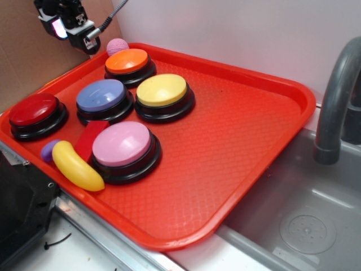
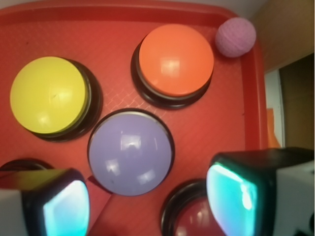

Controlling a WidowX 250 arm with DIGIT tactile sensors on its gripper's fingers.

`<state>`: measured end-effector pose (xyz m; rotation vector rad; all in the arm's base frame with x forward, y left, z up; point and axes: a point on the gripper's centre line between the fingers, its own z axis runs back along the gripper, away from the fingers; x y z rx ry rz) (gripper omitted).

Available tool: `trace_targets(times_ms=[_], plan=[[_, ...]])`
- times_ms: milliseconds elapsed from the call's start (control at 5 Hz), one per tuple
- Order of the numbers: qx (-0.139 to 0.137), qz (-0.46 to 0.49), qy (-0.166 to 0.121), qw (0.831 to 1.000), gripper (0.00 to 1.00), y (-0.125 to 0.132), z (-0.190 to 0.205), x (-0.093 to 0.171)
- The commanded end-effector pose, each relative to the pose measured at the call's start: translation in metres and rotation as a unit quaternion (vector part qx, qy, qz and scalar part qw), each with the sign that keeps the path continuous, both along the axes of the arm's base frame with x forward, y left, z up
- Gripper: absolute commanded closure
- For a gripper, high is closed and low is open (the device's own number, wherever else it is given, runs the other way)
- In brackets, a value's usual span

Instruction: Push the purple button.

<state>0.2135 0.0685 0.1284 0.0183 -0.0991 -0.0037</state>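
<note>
Gripper (image 2: 147, 204): raised above the tray's far-left corner in the exterior view; fingers (image 2: 231, 189) spread wide apart in the wrist view; nothing held between them; no contact with any button.
Purple button (image 1: 102, 96): on the tray, left of centre; domed blue-violet cap on a black base; in the wrist view (image 2: 131, 151) it sits between and just above the two fingers, fully exposed.
Tray (image 1: 248, 141): red, textured; right half bare; sits beside a grey sink (image 1: 304, 220).
Yellow button (image 1: 162, 91): just right of the purple button; bases close or touching, cannot tell which.
Orange button (image 1: 127, 61): behind the purple button, near the far rim.
Red button (image 1: 34, 110): left of the purple button, near the left rim; partly hidden by a finger in the wrist view.
Pink button (image 1: 122, 144): in front of the purple button, apart from it.
Red block (image 1: 90, 139): flat, between the purple and pink buttons; touching the pink button's base.
Banana (image 1: 76, 165): yellow toy, lying against the pink button's left side.
Small purple toy (image 1: 48, 151): behind the banana's end; mostly hidden.
Pink ball (image 1: 117, 46): at the far rim, beside the orange button.
Faucet (image 1: 336, 101): grey, right edge, well apart from the buttons.
</note>
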Motion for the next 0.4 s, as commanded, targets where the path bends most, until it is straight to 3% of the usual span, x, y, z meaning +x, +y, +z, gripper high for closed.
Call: trace_targets(times_ms=[0, 200], plan=[[0.005, 0.015, -0.010, 1.000, 0.00, -0.0015, 0.0379, -0.0008], [0.015, 0.026, -0.005, 1.000, 0.00, -0.0012, 0.0448, -0.0068]])
